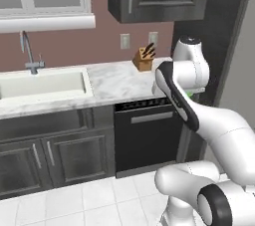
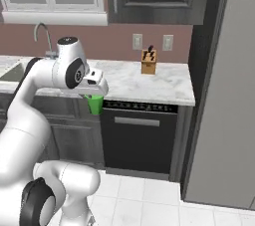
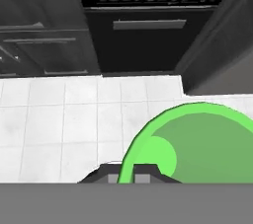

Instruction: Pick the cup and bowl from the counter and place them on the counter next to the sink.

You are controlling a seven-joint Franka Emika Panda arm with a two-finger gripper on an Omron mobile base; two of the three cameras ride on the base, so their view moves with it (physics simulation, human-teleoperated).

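My gripper [image 3: 129,173] is shut on the rim of a bright green cup [image 3: 197,144], one fingertip inside the rim and one outside. In the right base view the cup [image 2: 94,104] hangs under the hand, off the counter's [image 2: 149,83] front edge and above the floor, by the dishwasher's left edge. A sliver of the cup [image 1: 192,92] peeks out behind the arm in the left base view. The sink [image 1: 45,83] lies to the left in the white marble counter [image 1: 119,80], and its corner [image 2: 12,73] shows behind the arm. The bowl is out of view.
A knife block [image 1: 144,58] stands at the back of the counter near the wall. A black dishwasher [image 2: 139,135] sits under the counter, with a tall grey panel [image 2: 224,95] to its right. The curved tap [image 1: 27,51] rises behind the sink. Pale tiles [image 3: 59,114] cover the floor.
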